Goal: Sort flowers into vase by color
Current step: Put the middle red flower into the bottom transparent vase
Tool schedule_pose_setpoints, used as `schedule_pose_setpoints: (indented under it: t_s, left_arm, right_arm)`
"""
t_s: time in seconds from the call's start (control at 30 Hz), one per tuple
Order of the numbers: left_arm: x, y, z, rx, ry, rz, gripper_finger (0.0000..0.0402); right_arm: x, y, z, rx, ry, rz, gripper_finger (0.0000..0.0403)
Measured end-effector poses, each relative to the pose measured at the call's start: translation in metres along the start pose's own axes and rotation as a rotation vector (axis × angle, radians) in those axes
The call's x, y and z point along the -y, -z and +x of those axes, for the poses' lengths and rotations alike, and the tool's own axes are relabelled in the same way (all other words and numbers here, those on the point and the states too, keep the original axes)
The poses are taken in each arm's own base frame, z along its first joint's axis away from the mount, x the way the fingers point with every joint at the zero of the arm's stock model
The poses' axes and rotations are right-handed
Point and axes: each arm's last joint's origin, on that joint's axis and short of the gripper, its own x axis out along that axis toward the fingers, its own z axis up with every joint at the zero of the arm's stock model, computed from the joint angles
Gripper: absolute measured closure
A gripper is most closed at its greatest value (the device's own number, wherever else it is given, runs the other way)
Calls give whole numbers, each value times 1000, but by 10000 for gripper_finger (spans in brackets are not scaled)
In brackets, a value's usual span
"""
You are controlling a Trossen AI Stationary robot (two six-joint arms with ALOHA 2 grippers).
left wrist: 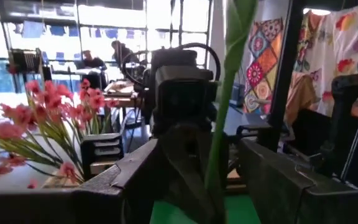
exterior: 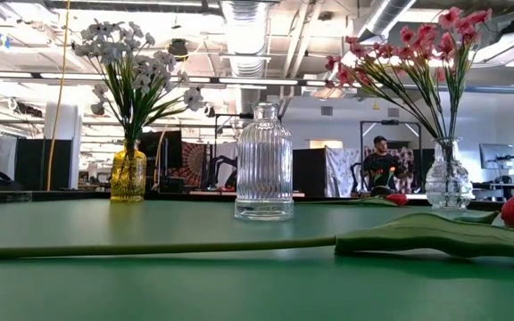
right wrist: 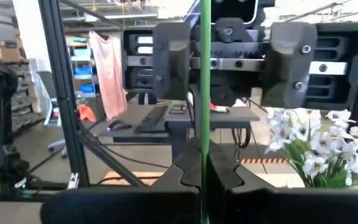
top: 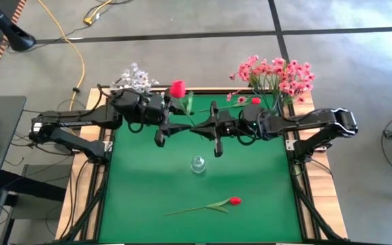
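A red bud flower [top: 177, 89] on a long green stem hangs above the green table [top: 141, 197], held between the two arms near the far edge; its stem runs from the bloom toward the middle of the mat. The right gripper [right wrist: 202, 171] is closed on this stem, which passes straight up between its fingertips in the right wrist view. The left gripper [left wrist: 213, 186] faces it from the other side, and the same green stem crosses between its fingers [left wrist: 166, 168], but they do not press on it. Below the pair, near the middle of the table, stands a clear ribbed glass vase [exterior: 264, 162], empty. A second red bud [top: 234, 201] lies flat on the mat nearer the front edge, its stem pointing toward the left arm's side. At the far left corner a yellow vase [exterior: 128, 175] holds the whitish-lavender cluster [exterior: 132, 62]; at the far right corner a clear round vase [exterior: 448, 183] holds the pink sprays [exterior: 418, 49]. A person [exterior: 381, 165] is in the room behind.
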Motion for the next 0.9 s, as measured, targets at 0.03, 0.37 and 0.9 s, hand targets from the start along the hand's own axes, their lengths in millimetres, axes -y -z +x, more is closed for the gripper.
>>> schedule_pose_setpoints:
  t_s: [0.03, 0.37, 0.9]
  left_arm:
    - [0, 0, 0, 5, -5, -9, 196]
    - [-1, 1, 4, 17, -53, -27, 204]
    - [-1, 3, 4, -4, -46, 1, 394]
  right_arm:
    - [1, 2, 2, -1, 3, 0, 379]
    - [6, 10, 6, -25, 20, -13, 379]
    - [11, 10, 6, -25, 54, -21, 344]
